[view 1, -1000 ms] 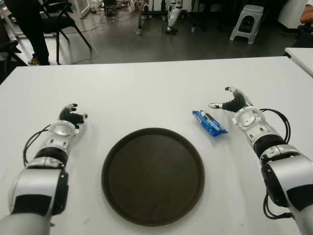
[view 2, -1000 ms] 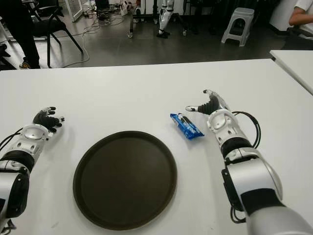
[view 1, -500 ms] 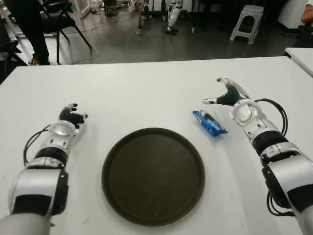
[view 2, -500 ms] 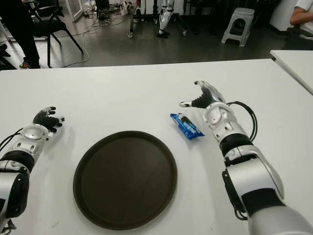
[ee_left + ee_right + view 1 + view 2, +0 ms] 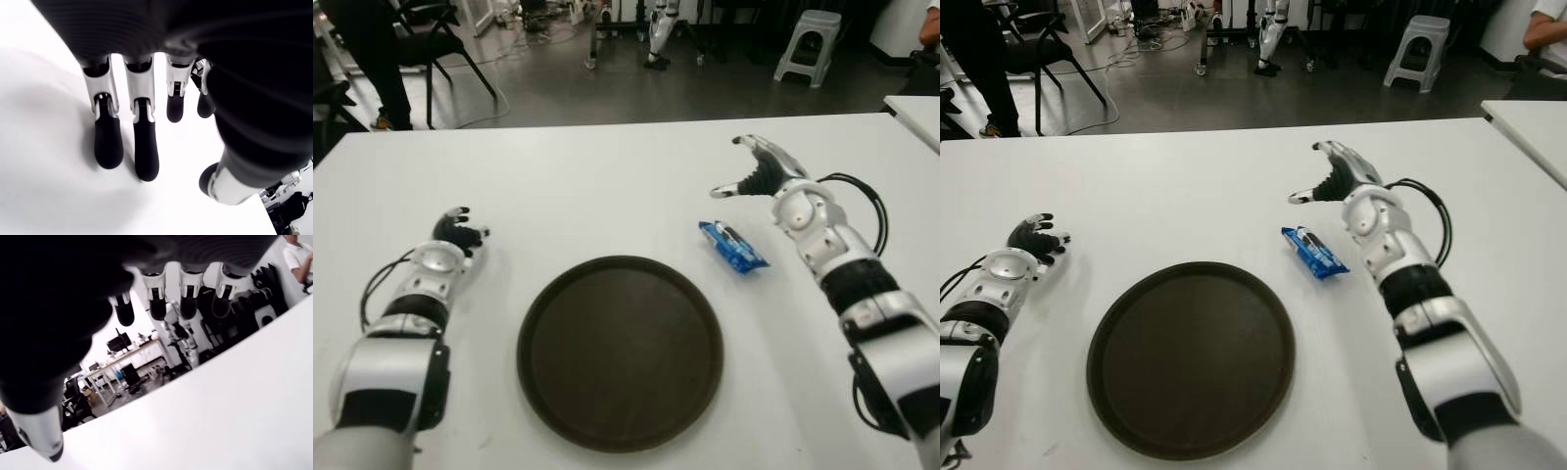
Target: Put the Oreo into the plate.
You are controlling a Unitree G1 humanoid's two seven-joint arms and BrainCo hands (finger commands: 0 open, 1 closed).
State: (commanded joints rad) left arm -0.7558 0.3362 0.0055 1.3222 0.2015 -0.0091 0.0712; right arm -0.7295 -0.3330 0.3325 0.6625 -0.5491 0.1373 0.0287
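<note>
The print on the Oreo (image 5: pixel 732 246) wrapper is too small to read. In the right wrist view the right hand (image 5: pixel 166 293) covers only the top and left, with bare table and the room beyond it; the Oreo and the plate (image 5: pixel 620 351) are out of sight there. A person (image 5: pixel 362 54) (legs only) is cut off at the top edge, and the desk (image 5: pixel 607 186) runs past both sides.

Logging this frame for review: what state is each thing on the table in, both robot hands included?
Oreo pack: sealed, lying flat on the table, to the right of the plate, untouched.
Plate: upright, nothing in it.
Right robot hand: open, raised beyond the Oreo pack, holding nothing.
Left robot hand: open, idle to the left of the plate.
</note>
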